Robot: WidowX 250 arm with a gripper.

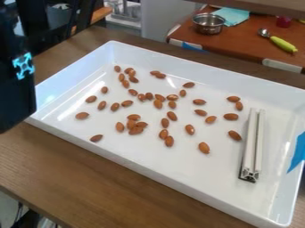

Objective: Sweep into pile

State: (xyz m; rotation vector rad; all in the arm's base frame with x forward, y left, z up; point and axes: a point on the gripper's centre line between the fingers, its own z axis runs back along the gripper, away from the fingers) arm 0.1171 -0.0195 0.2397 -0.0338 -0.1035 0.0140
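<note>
Between the arm (15, 100) and metal bar (250, 142) lie scattered almonds (158, 104).

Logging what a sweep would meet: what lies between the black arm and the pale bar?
Scattered almonds, with bare patches of the white tray among them, as the camera view shows.

The tray (161, 167) lies on the surface (71, 171). In it, almonds (169, 141) spread from its middle out towards nine, eleven and twelve o'clock, some touching; a few more lie towards two and three. The bar (251, 142) lies in the tray at three to four o'clock, almonds near its nine o'clock side. Tape (298, 151) sits on the tray's wall beyond the bar. The robot arm (17, 98) is at ten o'clock. Behind, at one o'clock, a second surface (238, 43) holds a pot (208, 26), a cloth (232, 16) just beside it and a spoon (283, 43) to their right.
</note>
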